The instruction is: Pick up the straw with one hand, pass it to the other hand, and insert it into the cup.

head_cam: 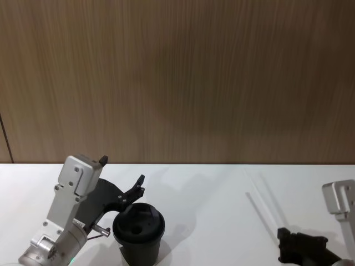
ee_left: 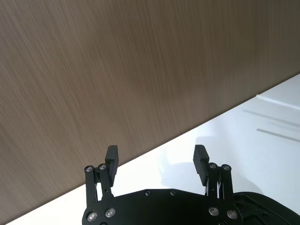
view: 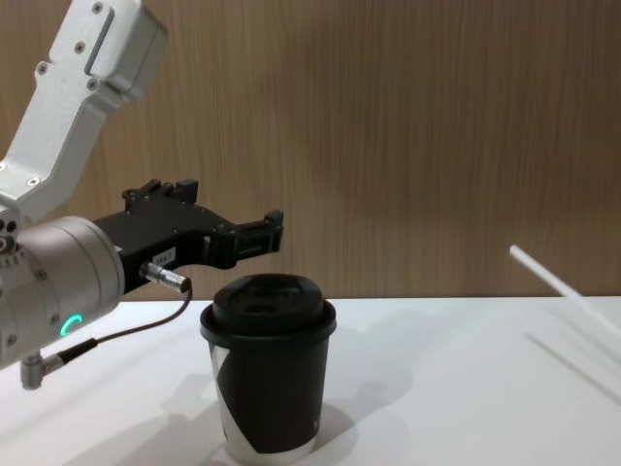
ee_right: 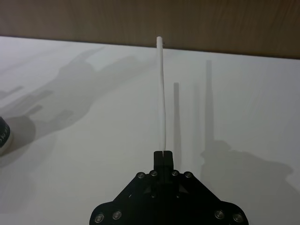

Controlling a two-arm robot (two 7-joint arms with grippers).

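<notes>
In the head view, your right end effector [head_cam: 284, 237] sits at the lower right with its jaws closed on the near end of the straw [head_cam: 260, 213]. The straw's length runs from the jaws forward and a little leftward over the counter [head_cam: 211, 188]. Your left end effector [head_cam: 122, 170] hangs at the lower left, just behind the cup [head_cam: 138, 230] and above its lid. The straw is well apart to its right.

In the left wrist view, the left end effector [ee_left: 156, 159] is spread wide with nothing between its fingers.

In the right wrist view, the right end effector [ee_right: 163, 154] is pinched tight on the straw [ee_right: 162, 93]. The tube stands straight out from the jaws toward the wall [ee_right: 234, 23], free along nearly all its length.

In the chest view, the straw [view: 553, 277] slants up from the right edge, its free tip raised off the counter and aimed left. The left end effector [view: 231, 206] hovers above the cup [view: 267, 369]. For the handover you will likely need to bring that free end across to the open left fingers, which are nearer the cup.
</notes>
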